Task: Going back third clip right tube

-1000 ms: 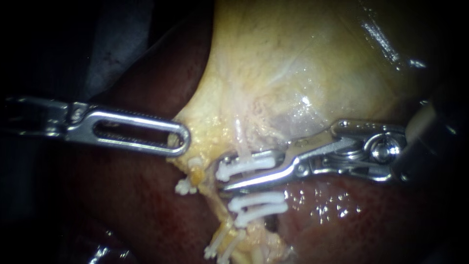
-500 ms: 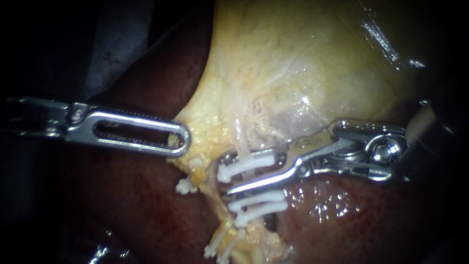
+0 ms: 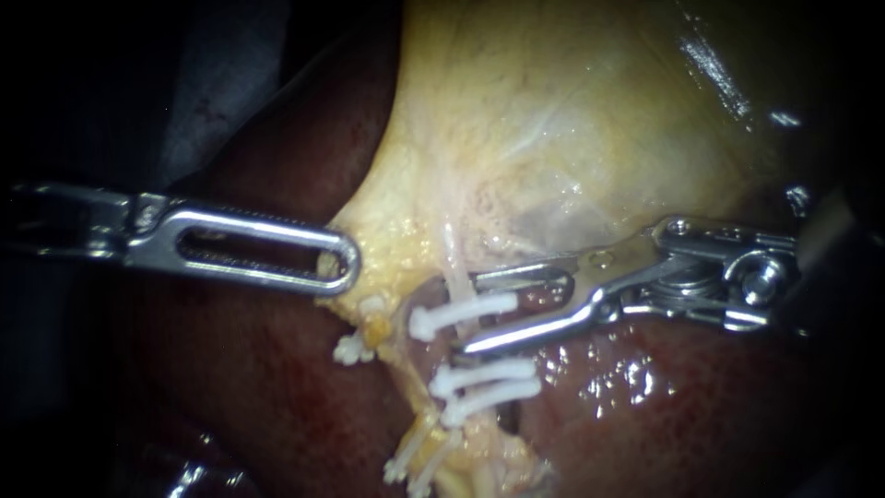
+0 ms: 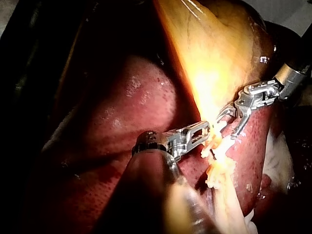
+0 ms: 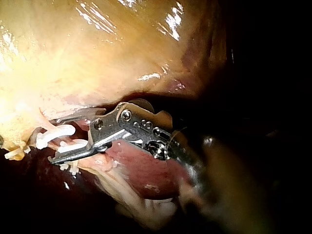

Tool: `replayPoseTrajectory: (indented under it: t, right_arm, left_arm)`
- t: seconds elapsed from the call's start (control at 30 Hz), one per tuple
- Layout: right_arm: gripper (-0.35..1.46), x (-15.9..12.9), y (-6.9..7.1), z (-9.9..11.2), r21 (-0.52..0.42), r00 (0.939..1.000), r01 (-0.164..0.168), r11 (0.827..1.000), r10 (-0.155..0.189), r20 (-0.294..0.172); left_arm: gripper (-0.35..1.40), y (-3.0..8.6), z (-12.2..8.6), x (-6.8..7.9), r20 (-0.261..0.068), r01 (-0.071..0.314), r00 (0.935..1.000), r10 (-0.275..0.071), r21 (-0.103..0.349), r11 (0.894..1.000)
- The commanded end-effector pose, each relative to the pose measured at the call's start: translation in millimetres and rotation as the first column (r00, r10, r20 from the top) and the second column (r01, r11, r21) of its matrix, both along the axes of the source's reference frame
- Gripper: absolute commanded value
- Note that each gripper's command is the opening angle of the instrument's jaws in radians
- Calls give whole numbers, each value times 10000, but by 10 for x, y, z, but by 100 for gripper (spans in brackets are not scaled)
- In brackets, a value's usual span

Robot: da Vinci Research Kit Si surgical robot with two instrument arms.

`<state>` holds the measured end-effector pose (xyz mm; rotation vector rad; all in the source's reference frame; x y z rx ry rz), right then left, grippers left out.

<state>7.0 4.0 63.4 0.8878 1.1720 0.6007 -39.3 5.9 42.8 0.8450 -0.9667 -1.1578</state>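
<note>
My right instrument comes in from the right with its jaws open. The right end of a white clip lies in the gap, touched by neither jaw. That clip is closed across the thin pale right tube. Two more white clips sit on the same tube just below. The right wrist view shows the same open jaws around the clip. My left instrument is shut on the yellow gallbladder's lower edge and holds it to the left. It also shows in the left wrist view.
Dark red liver lies under and around the tubes. Further white clips sit on the left tube, with several more lower down. My right instrument's hinge lies close over the wet liver surface.
My right instrument has slid back to the right and its jaws have opened wider. The top clip stays on the tube. My left instrument has not moved.
</note>
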Motion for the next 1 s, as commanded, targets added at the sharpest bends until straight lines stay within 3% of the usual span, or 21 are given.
replayPoseTrajectory:
  t: [0.03, 0.2, 0.53, 0.67, 1.0]
  right_arm:
    - [58, -2, 1, -2, 4, 10000, -16, 10000, 16, 10]
    - [59, -15, 5, -9, -232, 9997, -231, 9995, 231, 24]
    - [60, -57, 39, -45, -1170, 9977, -676, 9908, 671, -88]
    - [60, -63, 45, -61, -1738, 9979, -617, 9829, 575, -290]
    - [60, -67, 47, -94, -3603, 9966, -369, 9321, 79, -816]
  left_arm:
    - [-35, 0, 0, 0, -1, 2, 10000, -2, -1, 10000]
    - [-35, 0, 0, 0, -2, 2, 10000, -2, -2, 10000]
    - [-35, -1, 1, 0, -5, 3, 10000, -3, -8, 10000]
    - [-35, 0, 1, 0, -3, 1, 10000, -1, -8, 10000]
    - [-35, 0, 2, 0, -1, -3, 10000, 3, -9, 10000]
